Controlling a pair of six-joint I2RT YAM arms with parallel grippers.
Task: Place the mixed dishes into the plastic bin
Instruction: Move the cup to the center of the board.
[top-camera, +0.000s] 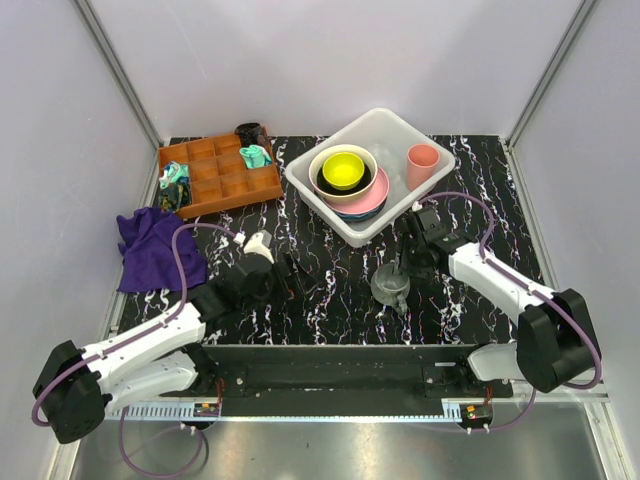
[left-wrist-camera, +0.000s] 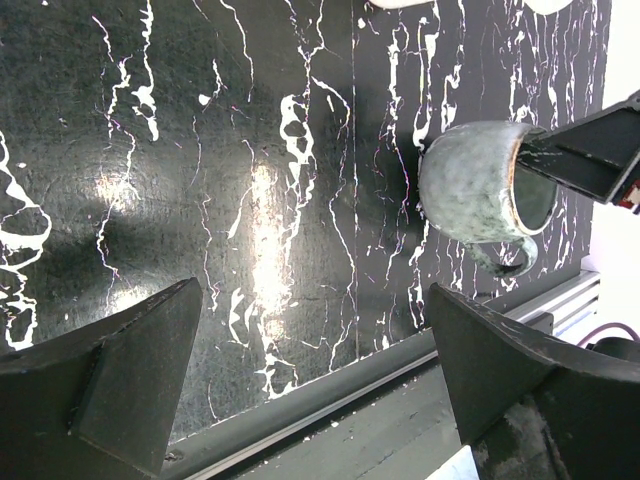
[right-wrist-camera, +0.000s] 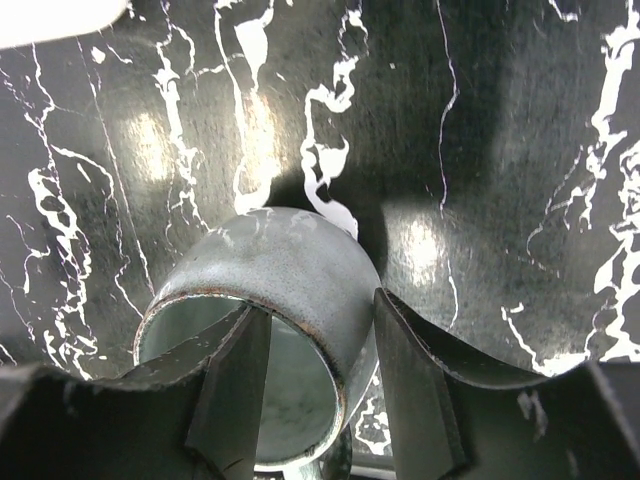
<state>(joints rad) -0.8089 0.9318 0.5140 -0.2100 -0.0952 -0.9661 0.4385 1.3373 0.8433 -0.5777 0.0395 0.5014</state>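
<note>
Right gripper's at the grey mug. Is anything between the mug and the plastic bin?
Nothing visible on the mat between grey mug and plastic bin. The bin's near wall must be cleared; inside, stacked dishes and a pink cup fill much of it.

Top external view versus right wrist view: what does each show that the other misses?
Only the top external view shows what is in the plastic bin: stacked dishes with a yellow bowl on top and a pink cup. It alone also shows the wooden tray, purple cloth and open left gripper. Only the right wrist view shows the right gripper straddling the grey mug's wall, one finger inside, one outside. Both show the mug and the black marbled table.
</note>
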